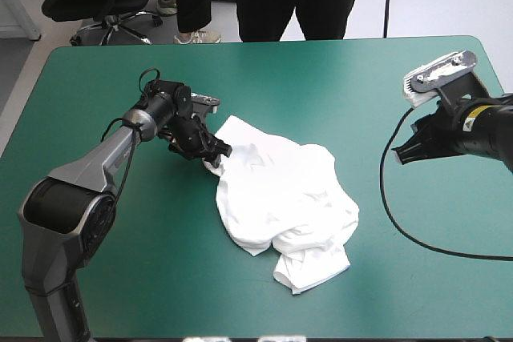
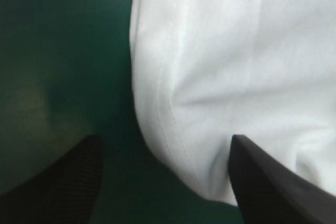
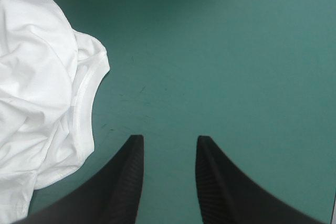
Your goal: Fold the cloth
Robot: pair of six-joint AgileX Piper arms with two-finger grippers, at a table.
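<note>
White T-shirt point(image 1: 280, 190) lies crumpled at the middle of the teal-green cover point(image 1: 337, 70). Over its left edge the left gripper point(image 1: 216, 152) stands spread, probably to pinch it; the right gripper point(image 1: 403, 154), also spread, hangs well apart over bare cover.

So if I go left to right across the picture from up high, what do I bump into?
left gripper → T-shirt → bare teal-green table → right gripper
</note>
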